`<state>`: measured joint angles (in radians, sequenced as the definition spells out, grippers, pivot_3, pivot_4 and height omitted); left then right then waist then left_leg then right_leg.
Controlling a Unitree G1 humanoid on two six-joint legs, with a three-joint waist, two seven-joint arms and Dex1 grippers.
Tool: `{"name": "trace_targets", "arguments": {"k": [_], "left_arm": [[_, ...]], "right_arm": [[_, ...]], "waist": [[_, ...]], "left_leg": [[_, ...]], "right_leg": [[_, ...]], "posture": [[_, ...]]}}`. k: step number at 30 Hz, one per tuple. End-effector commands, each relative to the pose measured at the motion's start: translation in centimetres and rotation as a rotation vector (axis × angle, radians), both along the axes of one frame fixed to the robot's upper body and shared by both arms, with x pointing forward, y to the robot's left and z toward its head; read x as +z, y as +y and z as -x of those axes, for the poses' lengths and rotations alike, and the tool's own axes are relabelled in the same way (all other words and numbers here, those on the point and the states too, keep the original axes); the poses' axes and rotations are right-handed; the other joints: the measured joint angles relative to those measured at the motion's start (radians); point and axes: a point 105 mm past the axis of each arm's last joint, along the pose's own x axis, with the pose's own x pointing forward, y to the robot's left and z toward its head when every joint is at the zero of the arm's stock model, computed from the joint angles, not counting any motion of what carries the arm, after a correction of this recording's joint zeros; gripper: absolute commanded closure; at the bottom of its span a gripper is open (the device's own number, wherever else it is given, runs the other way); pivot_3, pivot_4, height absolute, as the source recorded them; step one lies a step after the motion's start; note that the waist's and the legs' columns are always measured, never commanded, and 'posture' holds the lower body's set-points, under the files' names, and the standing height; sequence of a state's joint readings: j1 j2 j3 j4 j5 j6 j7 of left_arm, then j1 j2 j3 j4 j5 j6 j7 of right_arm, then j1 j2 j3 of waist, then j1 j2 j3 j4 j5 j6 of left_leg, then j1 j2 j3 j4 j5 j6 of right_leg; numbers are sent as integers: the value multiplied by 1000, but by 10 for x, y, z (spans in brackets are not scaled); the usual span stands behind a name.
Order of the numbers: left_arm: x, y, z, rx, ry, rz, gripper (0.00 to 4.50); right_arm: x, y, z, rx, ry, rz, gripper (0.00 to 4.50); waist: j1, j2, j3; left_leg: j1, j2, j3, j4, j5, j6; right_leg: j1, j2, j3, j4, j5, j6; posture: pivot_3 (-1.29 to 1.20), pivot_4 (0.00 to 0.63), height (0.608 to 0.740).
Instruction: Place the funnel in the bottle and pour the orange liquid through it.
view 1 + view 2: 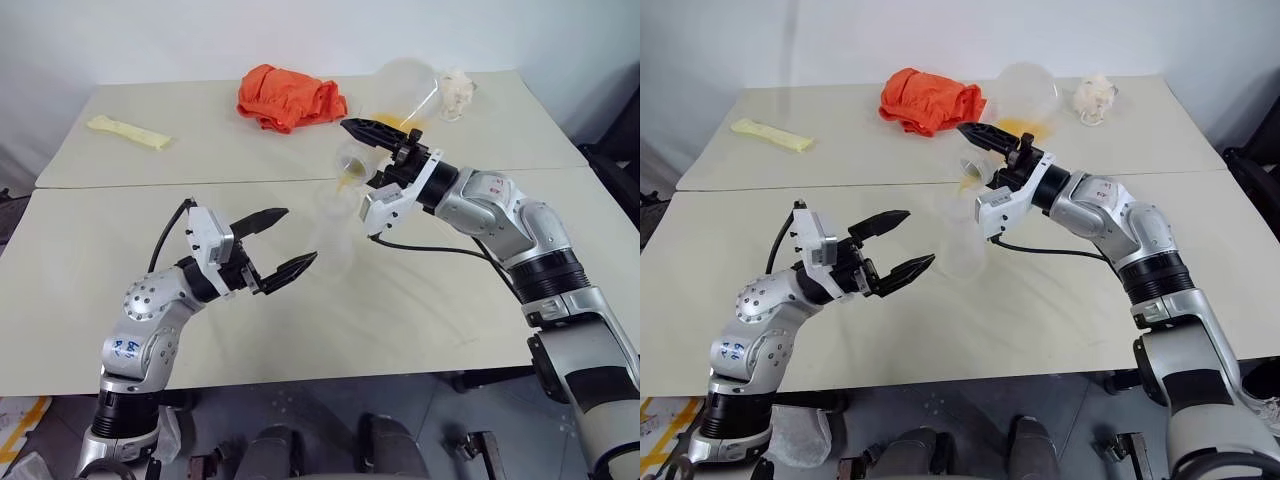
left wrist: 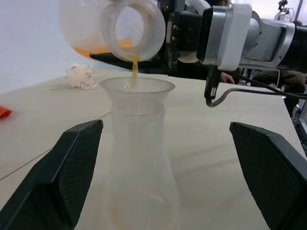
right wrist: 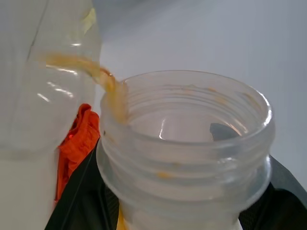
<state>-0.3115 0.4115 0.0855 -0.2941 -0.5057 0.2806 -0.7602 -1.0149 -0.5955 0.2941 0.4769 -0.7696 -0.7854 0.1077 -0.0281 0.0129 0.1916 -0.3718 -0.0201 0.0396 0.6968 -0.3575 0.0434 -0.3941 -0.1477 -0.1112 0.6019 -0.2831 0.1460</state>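
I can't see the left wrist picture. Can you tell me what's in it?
A tipped clear jar, held by the right hand, pours a thin stream of orange liquid into a funnel sitting in a see-through bottle. The left hand's two black fingers stand open on either side.

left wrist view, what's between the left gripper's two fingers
The funnel seated in the standing bottle; neither finger touches it. Orange liquid streams in.

funnel (image 2: 136, 93) in bottle (image 2: 139, 182) mouth | bottle on table (image 1: 450, 300), centre | cloth (image 1: 290, 97) behind | left gripper (image 1: 283, 245) left of bottle
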Motion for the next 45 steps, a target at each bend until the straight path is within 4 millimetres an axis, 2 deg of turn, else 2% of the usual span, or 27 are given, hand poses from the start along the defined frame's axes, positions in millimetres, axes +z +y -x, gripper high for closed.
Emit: {"name": "trace_targets", "arguments": {"k": [1, 30, 45], "left_arm": [[4, -3, 2, -4, -31, 9, 0], [5, -6, 3, 4, -31, 28, 0], [6, -8, 1, 6, -39, 37, 0]], "right_arm": [[24, -1, 7, 19, -89, -18, 2008], [25, 1, 10, 51, -186, 21, 2008], [25, 3, 5, 36, -229, 46, 2008]], "waist": [[0, 0, 0], [0, 0, 0], [0, 0, 0]], "left_leg": [[0, 0, 0, 0, 0, 0], [0, 0, 0, 0, 0, 0], [0, 0, 0, 0, 0, 0]], "right_leg": [[0, 0, 0, 0, 0, 0], [0, 0, 0, 0, 0, 0], [0, 0, 0, 0, 0, 0]], "posture": [[0, 150, 740], [0, 150, 740], [0, 150, 740]]}}
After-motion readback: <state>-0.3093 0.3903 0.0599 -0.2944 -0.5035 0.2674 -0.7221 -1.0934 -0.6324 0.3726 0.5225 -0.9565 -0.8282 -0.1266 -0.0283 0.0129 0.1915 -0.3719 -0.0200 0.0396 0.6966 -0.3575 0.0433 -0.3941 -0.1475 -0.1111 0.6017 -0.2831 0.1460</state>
